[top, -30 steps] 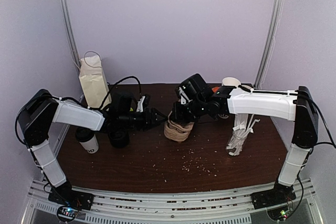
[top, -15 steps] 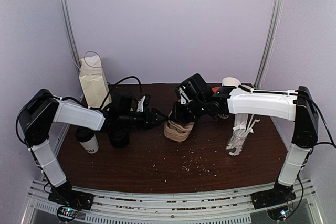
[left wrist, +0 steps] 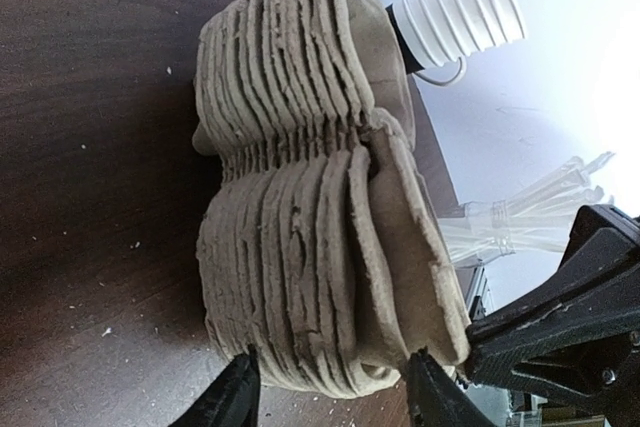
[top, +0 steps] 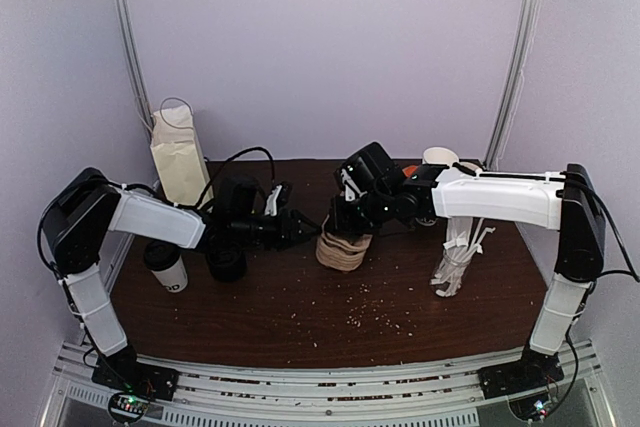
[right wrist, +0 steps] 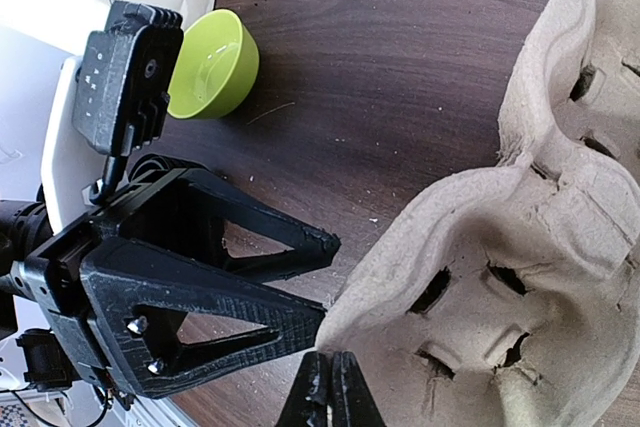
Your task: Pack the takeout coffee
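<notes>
**A:** What has changed in the last second?

**B:** The left arm has moved a little toward the stack, and the left gripper (left wrist: 330,387) has narrowed from wide to about half.

**A:** And the layout?

**B:** On the table (top: 300,312), the paper bag (top: 178,159) stands at the back left. The stack of pulp cup carriers (left wrist: 300,217) sits mid-table. The takeout coffee (top: 168,269) is upright at the left edge, well apart from both grippers and untouched.

**A:** What are the grippers doing?

**B:** The left one straddles the stack near its top, pads (left wrist: 238,387) touching both sides. I cannot tell how firm that hold is. The right gripper (right wrist: 326,387) is fully closed at the rim of the top carrier (right wrist: 480,247). Whether pulp sits between its tips is hidden.

**A:** So it's separating one carrier. How should it do that well?

**B:** I'd clamp the lower layers first, then peel the top one up slowly from that corner. Nested pulp probably sticks, so check that only one layer rises and the stack doesn't slide.
</notes>
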